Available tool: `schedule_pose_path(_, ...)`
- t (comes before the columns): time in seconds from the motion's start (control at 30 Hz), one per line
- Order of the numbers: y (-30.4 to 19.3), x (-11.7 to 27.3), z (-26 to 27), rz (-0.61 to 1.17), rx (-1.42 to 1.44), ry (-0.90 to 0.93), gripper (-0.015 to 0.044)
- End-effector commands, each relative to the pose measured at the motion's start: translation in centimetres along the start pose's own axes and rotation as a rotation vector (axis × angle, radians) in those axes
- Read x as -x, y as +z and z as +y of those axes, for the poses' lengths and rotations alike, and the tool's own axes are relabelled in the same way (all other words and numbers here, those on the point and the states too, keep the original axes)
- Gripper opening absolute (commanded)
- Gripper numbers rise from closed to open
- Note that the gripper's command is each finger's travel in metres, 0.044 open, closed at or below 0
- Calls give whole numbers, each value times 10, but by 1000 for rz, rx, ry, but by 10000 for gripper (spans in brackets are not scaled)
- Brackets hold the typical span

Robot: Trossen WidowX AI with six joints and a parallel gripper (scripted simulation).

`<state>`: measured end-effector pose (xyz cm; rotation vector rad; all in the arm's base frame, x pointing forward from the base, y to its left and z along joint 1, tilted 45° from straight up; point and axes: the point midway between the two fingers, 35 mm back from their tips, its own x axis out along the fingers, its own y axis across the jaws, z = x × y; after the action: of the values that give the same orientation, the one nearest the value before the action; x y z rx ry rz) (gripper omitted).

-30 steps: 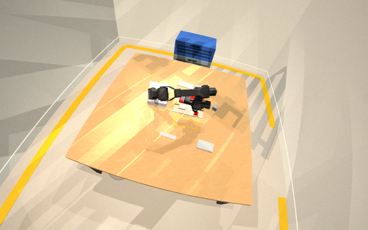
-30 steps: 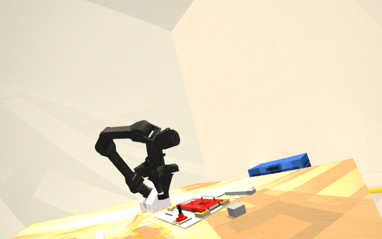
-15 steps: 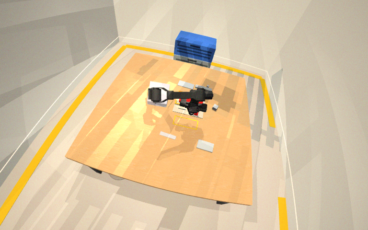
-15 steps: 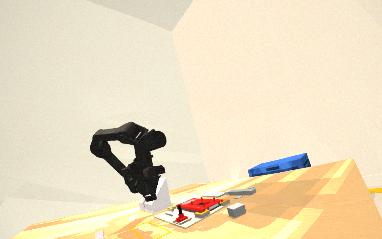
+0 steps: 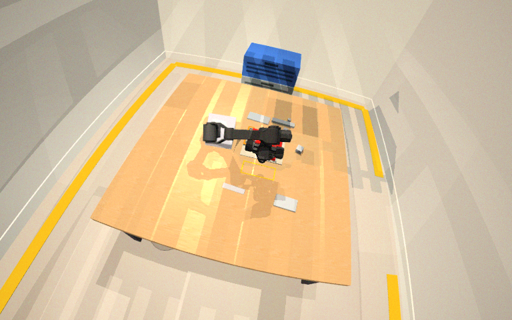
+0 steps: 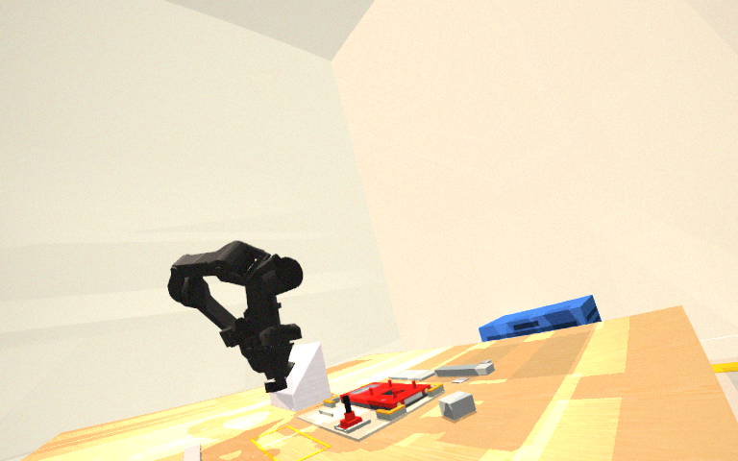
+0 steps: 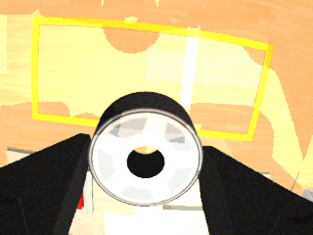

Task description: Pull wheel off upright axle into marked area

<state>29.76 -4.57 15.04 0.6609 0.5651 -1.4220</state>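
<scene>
We had the arm (image 6: 217, 282) folded up high, elbow back, forearm angled down, and the gripper (image 6: 276, 384) hung over the table (image 5: 151, 196), pointing at the boards below. From above, the arm reached out from its white base (image 5: 223, 126) and ended over the near edge of the pale board (image 6: 321, 419) that carries the red plate (image 6: 387, 394).

Our fingers were clamped on the wheel (image 7: 145, 163), one black finger on each side of it, and the wheel was up in the air with us, clear of the axle (image 6: 346, 404). That axle stood bare and upright on its red foot (image 6: 350, 420), below and off to one side of the gripper in the outside view.

In the wrist view the wheel looked like this: a black tyre, a pale grey face with darker grey panels between the spokes, and a round hole through the middle with the wood showing through it. The face was turned straight at the camera.

The marked area (image 7: 151, 78), a yellow rectangle on the wood, lay just ahead of the wheel and beneath it, while the red plate sat behind us. A small grey block (image 6: 455, 404) sat well off to the side of the gripper.
</scene>
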Motion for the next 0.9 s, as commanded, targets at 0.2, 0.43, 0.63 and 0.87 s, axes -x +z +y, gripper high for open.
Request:
schedule_pose_path(0.2,2,-20,-2,-4,3,-1,0)
schedule_pose_path(0.43,1,-55,1,-2,2,0,0)
schedule_pose_path(0.63,3,-87,-1,-6,2,0,0)
schedule_pose_path(0.87,4,-100,-3,-10,2,0,0)
